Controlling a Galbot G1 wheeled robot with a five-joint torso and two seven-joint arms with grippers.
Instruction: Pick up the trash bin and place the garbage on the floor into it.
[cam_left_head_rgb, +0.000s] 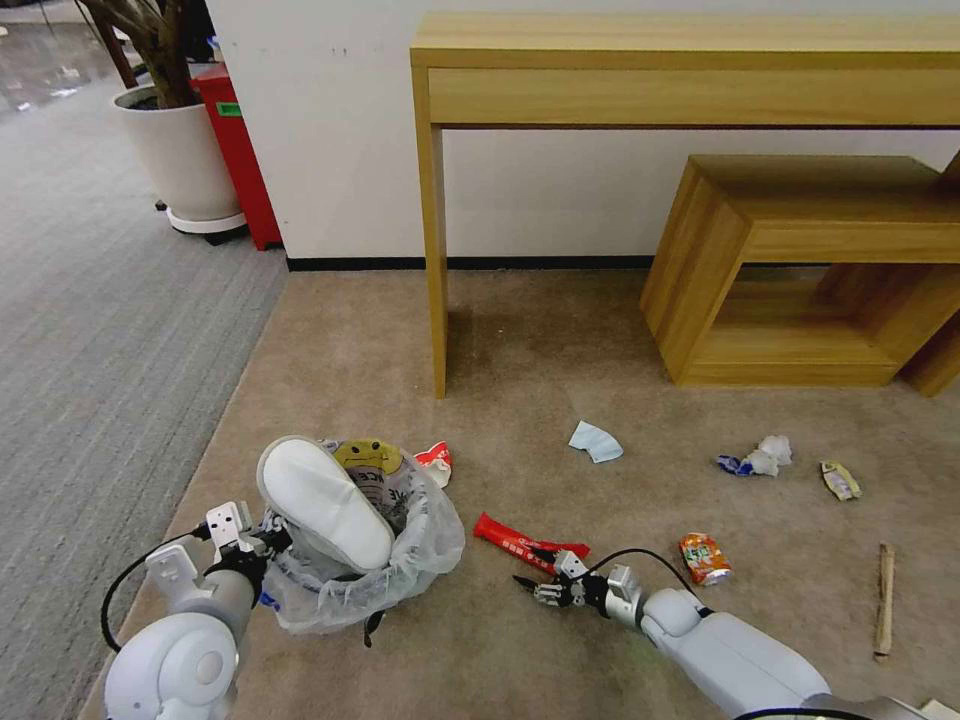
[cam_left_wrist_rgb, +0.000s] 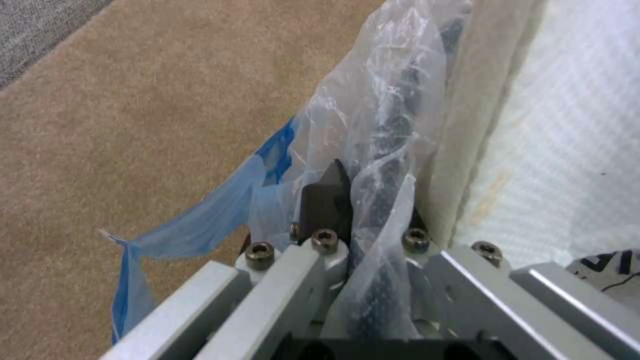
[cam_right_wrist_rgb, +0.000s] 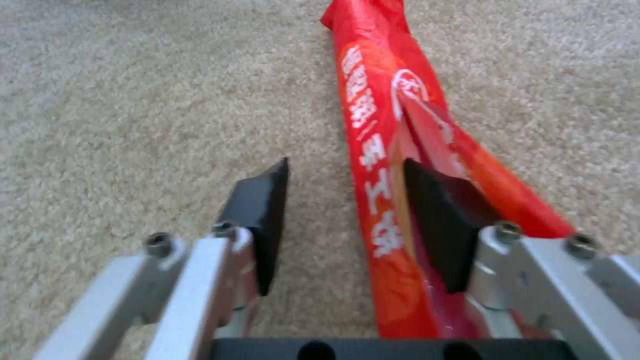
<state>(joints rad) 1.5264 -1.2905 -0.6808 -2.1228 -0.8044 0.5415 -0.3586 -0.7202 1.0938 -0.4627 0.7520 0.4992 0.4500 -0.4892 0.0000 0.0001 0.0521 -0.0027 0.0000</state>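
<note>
Trash bin (cam_left_head_rgb: 365, 545) sits on the floor (cam_left_head_rgb: 560, 360) at your left gripper (cam_left_wrist_rgb: 363, 210), whose jaws are clamped on its rim and bag liner, so its mouth, already holding a white slipper (cam_left_head_rgb: 325, 503), stays near the litter. Your right gripper (cam_right_wrist_rgb: 343, 220) is partly open and closing, the red wrapper (cam_right_wrist_rgb: 390, 150) lying between its jaws and against the far one, seemingly lined up for a pinch.
</note>
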